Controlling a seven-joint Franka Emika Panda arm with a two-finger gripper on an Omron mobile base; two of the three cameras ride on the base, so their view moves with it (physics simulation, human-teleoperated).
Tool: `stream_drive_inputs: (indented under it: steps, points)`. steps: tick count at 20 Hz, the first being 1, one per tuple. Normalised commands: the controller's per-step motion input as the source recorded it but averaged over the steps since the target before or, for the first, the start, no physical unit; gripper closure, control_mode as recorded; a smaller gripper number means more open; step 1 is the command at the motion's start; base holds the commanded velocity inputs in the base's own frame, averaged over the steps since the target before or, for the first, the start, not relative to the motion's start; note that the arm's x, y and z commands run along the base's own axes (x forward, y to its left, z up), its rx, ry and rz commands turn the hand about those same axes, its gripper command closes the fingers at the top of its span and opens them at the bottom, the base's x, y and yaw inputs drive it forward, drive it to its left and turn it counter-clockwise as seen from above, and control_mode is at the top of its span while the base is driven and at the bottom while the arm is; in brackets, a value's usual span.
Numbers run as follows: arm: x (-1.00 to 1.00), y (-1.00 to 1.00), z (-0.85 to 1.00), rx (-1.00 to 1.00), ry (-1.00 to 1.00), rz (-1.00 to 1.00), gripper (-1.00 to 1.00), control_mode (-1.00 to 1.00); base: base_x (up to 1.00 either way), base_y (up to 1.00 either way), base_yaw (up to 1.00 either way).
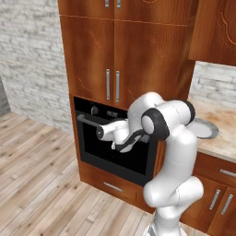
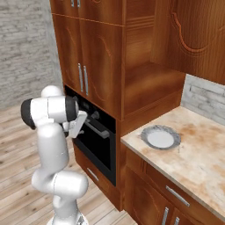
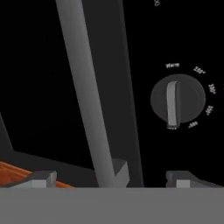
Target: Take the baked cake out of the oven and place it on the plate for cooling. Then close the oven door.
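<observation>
Your pincer (image 3: 109, 179) is wide open at the shut oven door (image 1: 115, 154).

In the hand view its fingertips straddle the silver handle (image 3: 87, 96), seemingly without gripping; a knob (image 3: 177, 100) sits beside it. The plate (image 2: 161, 137) lies bare on the tabletop (image 2: 197, 154), right of the oven (image 2: 99, 140). The cake's place can't be told.
</observation>
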Motion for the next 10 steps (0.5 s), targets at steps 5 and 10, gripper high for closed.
stream_drive_inputs:
  steps: [5,10]
  points:
    - [0.29,-0.11,-0.17,0.0,0.01,-0.03,-1.0,-1.0,0.0,0.0,0.0]
    - [0.31,-0.09,-0.22,0.0,0.0,-0.01,-1.0,-1.0,0.0,0.0,0.0]
